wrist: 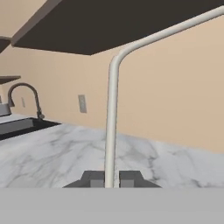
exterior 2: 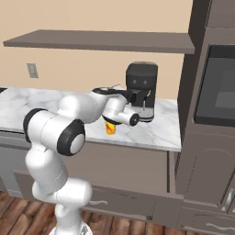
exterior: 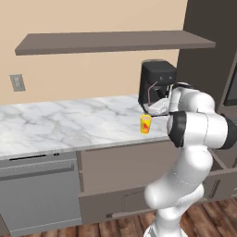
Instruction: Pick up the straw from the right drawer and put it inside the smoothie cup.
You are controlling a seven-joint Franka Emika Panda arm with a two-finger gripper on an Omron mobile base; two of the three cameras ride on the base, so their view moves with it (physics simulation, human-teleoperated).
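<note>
Hand view: gripper (wrist: 111, 179) pinches thin bent straw (wrist: 112, 109) over veined marble counter (wrist: 52, 153)

A black coffee machine (exterior: 157, 83) stands on the marble counter (exterior: 65, 122) beneath a brown wall shelf (exterior: 111, 42).

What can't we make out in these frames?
- Straw lower end: hand view, cut off behind the tool fingertips clamped on it.
- Smoothie cup upper half: right base view, hidden by the arm's wrist.
- Right drawer interior: left base view, blocked by the arm and the frame edge.
- Straw tip against cup mouth: too thin to judge.
</note>
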